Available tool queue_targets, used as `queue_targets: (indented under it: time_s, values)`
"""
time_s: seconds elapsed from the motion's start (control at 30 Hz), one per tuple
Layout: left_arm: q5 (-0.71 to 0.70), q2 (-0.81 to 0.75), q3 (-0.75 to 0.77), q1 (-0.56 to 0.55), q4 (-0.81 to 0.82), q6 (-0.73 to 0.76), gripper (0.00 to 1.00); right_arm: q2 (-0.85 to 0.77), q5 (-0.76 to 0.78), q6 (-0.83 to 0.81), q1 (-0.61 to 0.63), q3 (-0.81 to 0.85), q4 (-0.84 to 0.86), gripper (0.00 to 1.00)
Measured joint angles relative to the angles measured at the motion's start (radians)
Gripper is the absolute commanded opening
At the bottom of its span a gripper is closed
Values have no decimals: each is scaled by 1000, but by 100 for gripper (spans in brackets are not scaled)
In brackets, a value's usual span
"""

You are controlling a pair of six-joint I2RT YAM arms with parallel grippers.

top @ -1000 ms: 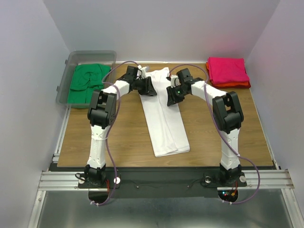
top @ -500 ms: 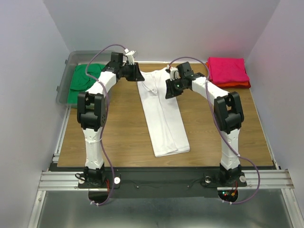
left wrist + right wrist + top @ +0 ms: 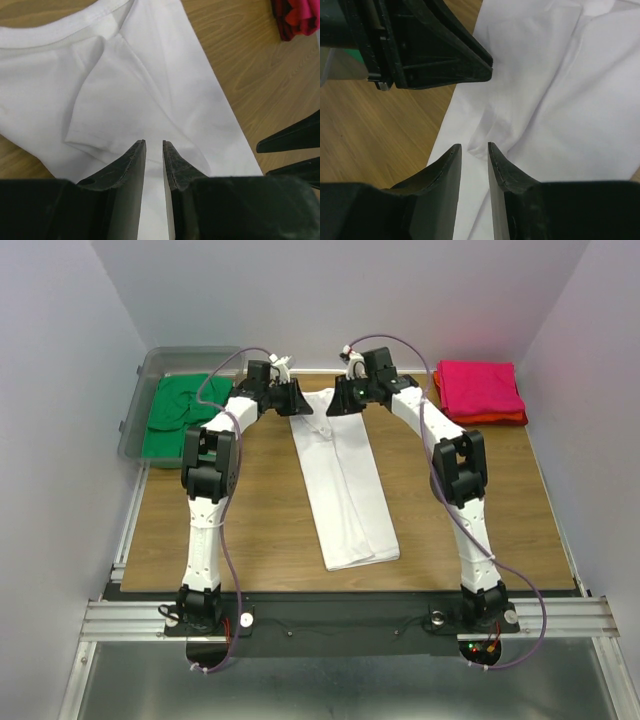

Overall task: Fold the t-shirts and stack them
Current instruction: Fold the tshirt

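Wood table (image 3: 250, 510) w/ white t-shirt (image 3: 345, 490), pink/orange stack (image 3: 480, 392).

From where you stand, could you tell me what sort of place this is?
Probably a lab test cell for robot laundry folding: plain white walls enclosing a wooden table, and a white t-shirt lying on it.

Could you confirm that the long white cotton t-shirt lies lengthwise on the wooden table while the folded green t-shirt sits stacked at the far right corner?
Not quite: the folded green t-shirt lies in the clear grey plastic bin at the far left, as the top external view shows. The long white cotton t-shirt does lie lengthwise on the wooden table.
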Motion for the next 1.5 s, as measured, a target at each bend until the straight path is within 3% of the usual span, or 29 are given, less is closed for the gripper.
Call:
queue_targets:
  time_s: [0.3,0.53,0.6,0.73,0.93,1.0,1.2,1.3,1.5]
  values:
    - [-19,65,0,0,7,-27,30,151,-52,79,35,5,32,30]
    - [-56,95,27,0,4,-27,27,155,-109,86,40,-95,95,28]
    - [-56,103,41,0,1,-26,29,150,-117,85,39,-107,108,31]
    - [-66,121,103,0,-30,5,39,113,-140,78,38,-135,100,46]
    - [-71,106,180,0,-71,76,43,-99,-139,29,32,-277,55,49]
    - [-76,43,128,0,-84,103,43,-190,-133,5,27,-328,53,48]
    - [-120,-290,-219,-14,-112,177,40,-411,-63,-89,-25,-497,69,36]
    - [-139,-404,-341,-36,-126,201,39,-410,-29,-121,-43,-557,66,33]
    - [-183,-426,-517,-115,-167,251,39,-345,19,-168,-47,-668,28,31]
